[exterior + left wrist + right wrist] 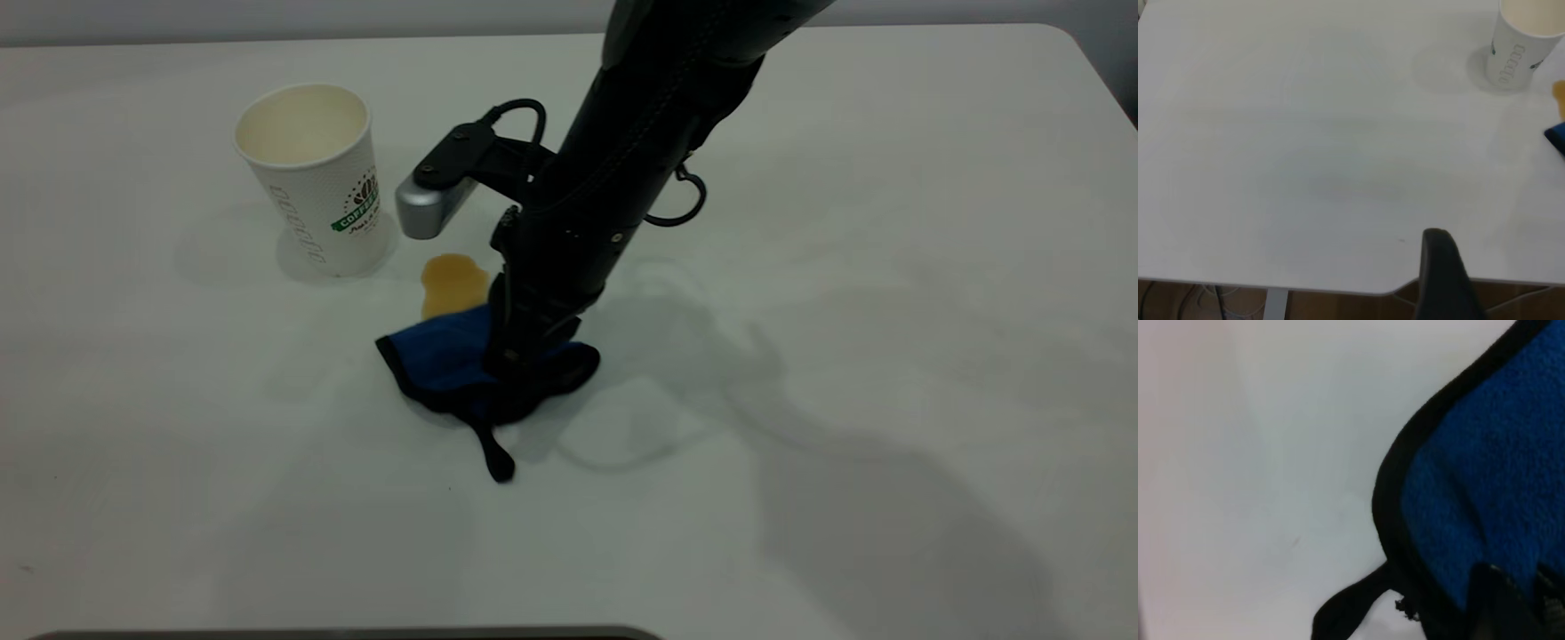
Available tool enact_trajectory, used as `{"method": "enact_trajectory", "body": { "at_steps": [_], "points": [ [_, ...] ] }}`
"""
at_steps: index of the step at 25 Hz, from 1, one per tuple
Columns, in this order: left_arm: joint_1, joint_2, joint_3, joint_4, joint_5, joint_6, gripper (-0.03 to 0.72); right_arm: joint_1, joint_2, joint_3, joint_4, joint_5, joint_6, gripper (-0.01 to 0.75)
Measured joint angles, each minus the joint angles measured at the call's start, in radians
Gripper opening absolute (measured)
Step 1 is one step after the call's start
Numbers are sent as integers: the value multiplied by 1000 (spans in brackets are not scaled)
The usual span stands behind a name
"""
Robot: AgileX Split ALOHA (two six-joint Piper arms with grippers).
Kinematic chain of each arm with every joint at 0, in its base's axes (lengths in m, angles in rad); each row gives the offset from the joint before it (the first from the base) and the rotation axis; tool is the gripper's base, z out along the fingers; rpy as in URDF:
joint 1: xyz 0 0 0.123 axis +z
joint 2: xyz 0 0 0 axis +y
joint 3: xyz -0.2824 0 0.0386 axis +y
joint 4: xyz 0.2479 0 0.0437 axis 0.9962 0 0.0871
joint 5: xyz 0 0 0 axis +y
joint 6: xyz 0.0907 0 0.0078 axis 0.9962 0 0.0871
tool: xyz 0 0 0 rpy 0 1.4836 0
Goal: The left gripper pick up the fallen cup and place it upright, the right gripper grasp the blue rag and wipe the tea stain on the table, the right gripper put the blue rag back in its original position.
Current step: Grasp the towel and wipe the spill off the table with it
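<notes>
On my exterior feed, starting from the left, the fallen cup (311, 173) is standing upright on the desk (889, 267), mouth up, cream inside showing, logo facing the rag side. Just to its right lies the tea stain (453, 283), an amber blob apart from the cup's base. The blue rag (462, 360) sits bunched on the desk, its far edge touching the near edge of the stain, a black loop trailing out toward me. My right pincer (520, 360) comes down steeply from the upper right and is planted on the rag's right part, its fingers pinching the cloth; the right wrist feed shows blue fleece with black trim filling the right half of the view close up. The silver-grey box on its bracket hangs beside the cup. My left pincer (1441, 273) is off near the desk's edge, well apart from everything; I cannot tell how its fingers stand.
</notes>
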Motion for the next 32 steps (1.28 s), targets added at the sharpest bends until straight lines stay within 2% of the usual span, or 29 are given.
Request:
{"method": "enact_trajectory", "body": {
  "at_steps": [4, 8, 21, 25, 32],
  "points": [
    [0, 0, 0, 0, 0, 0, 480, 9, 4, -1, 1, -144, 12, 55],
    [0, 0, 0, 0, 0, 0, 480, 6, 6, -1, 0, -235, 55, 55],
    [0, 0, 0, 0, 0, 0, 480, -28, 13, -1, -10, -362, 141, 55],
    [0, 0, 0, 0, 0, 0, 480, -44, 14, -1, -39, -282, 164, 55],
    [0, 0, 0, 0, 0, -1, 480, -44, 14, -3, -89, -6, 169, 55]
  ]
}}
